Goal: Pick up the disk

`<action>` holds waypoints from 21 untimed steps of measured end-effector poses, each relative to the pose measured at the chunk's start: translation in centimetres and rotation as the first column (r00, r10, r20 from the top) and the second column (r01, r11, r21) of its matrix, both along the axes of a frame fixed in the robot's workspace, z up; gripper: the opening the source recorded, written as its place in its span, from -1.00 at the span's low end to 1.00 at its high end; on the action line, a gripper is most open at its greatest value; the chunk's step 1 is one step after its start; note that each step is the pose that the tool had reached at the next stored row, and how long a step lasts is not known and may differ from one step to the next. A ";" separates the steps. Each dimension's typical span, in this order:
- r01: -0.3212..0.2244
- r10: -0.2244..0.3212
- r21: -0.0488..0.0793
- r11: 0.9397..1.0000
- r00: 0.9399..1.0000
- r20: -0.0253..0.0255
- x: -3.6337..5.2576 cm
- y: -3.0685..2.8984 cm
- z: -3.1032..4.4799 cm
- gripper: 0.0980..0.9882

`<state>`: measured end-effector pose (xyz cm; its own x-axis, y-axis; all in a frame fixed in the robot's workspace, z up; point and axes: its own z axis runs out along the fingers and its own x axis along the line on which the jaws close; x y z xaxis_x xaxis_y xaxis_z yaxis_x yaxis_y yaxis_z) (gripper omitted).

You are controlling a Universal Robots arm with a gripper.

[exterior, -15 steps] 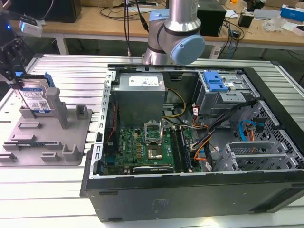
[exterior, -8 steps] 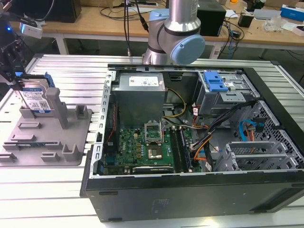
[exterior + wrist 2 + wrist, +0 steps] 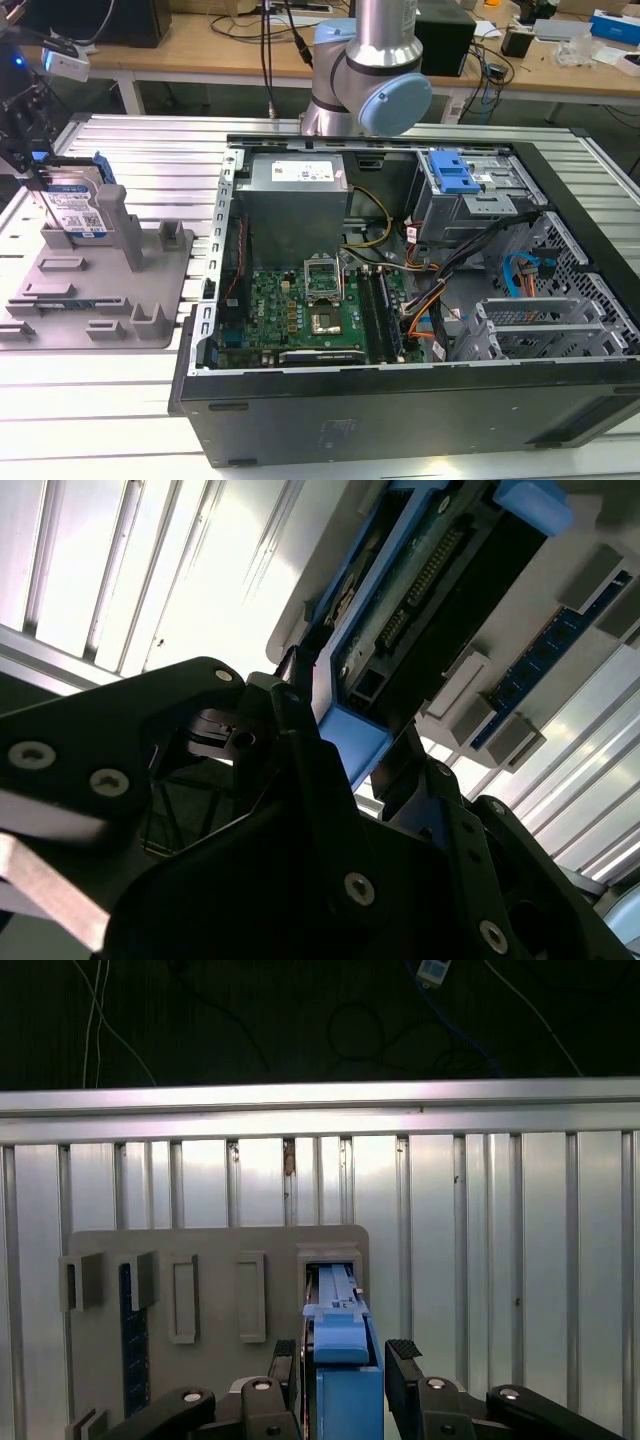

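gripper [image 3: 345, 1352] fingers [image 3: 404, 1352] sit narrowly apart astride the disk [image 3: 340, 1332], slim gaps either side; it stands on edge in the grey fixture [image 3: 215, 1245] by the ribbed table's [image 3: 520, 1260] edge.

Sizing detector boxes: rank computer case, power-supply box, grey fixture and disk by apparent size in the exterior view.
Largest to smallest:
1. computer case
2. grey fixture
3. power-supply box
4. disk, partly hidden where it stands in the fixture, but clearly smallest
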<state>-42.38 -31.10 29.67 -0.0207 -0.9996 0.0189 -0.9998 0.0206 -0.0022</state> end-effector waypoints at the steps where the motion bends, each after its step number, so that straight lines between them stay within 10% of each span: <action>1: 0.000 0.000 0.000 1.000 1.000 0.000 0.00 0.00 -0.01 -0.14; 21: 0.000 0.000 0.000 1.000 1.000 0.000 0.00 -0.02 -0.11 -0.40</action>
<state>-42.38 -31.12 29.56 -0.0207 -0.9996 0.0189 -0.9998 0.0206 -0.0021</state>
